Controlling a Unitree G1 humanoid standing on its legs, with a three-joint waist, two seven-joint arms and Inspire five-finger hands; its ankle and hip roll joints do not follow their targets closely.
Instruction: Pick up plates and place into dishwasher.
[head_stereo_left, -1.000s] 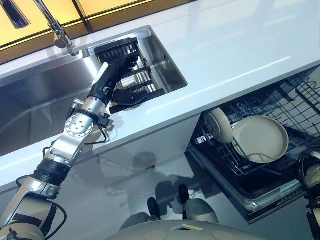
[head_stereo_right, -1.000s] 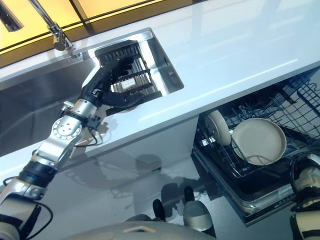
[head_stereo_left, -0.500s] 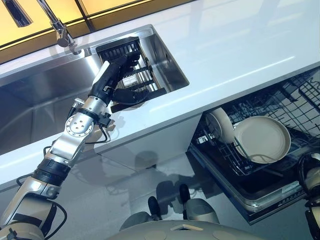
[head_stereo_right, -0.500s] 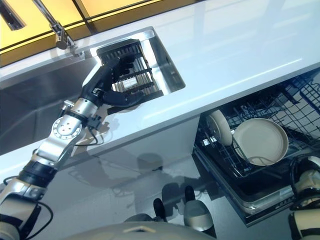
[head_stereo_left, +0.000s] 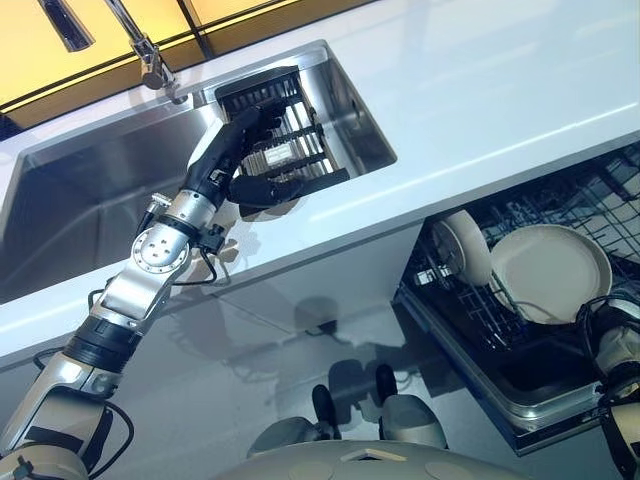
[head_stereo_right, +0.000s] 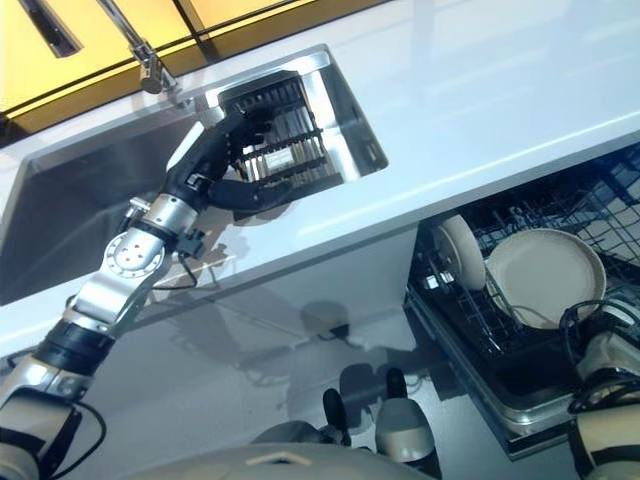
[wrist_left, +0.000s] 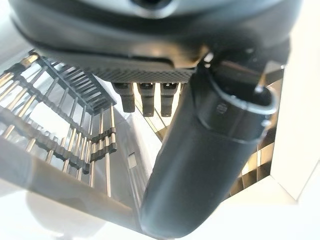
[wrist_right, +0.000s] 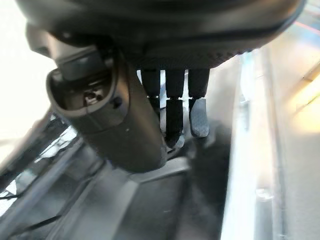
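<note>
While the left hand (head_stereo_left: 238, 160) is reached open into the sink rack (head_stereo_left: 290, 150) at eleven o'clock, fingers could be snagged between its bars; right-hand (wrist_right: 170, 105) fingers are closed.

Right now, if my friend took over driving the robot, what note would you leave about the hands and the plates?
Left hand: reaching into the black rack in the sink, fingers straight, holding nothing.
Right hand: low by the open dishwasher, fingers closed, holding nothing.
Done: two cream plates, one large and one smaller, stand in the dishwasher rack.
Left: I cannot see a plate in the sink rack; check it before grasping.
</note>
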